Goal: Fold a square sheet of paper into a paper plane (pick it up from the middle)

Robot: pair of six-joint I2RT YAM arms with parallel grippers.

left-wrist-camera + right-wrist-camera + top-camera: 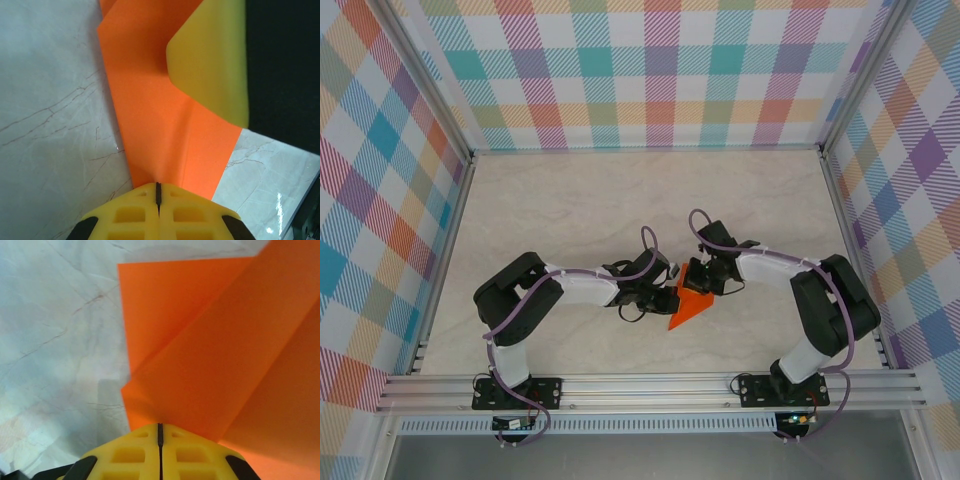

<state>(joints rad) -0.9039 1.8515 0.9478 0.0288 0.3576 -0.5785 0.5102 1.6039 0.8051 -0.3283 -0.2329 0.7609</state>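
My left tool [157, 186] has its fingers pressed together on the near edge of the orange paper [150, 115]. My right tool [160, 427] is likewise clamped on the sheet, with layers fanning away from its tips.

The paper is thin, light and limp. I judge it will sag wherever it is unsupported, take a crease from any hard pinch, and tear if my two tools pull against each other. It is smooth, so a grip at the very margin could slip. Hold a little way in from an edge or beside a fold, where doubled layers give some stiffness.

From above, the paper sits slightly toward 6 o'clock from the middle of the surface [570, 200]. It is already folded to a wedge whose point aims at about 7 o'clock, with my left tool reaching in from 9 o'clock and my right from 2 o'clock.

That overhead view gives the layout but hides both grips under the wrists. The left wrist view shows a crease running from 6 toward 12 o'clock and a yellow finger [210, 55] of my right tool on the sheet at 1 o'clock. The right wrist view shows overlapping flaps, a flat corner at 11 o'clock on the surface and raised layers toward 3 o'clock.
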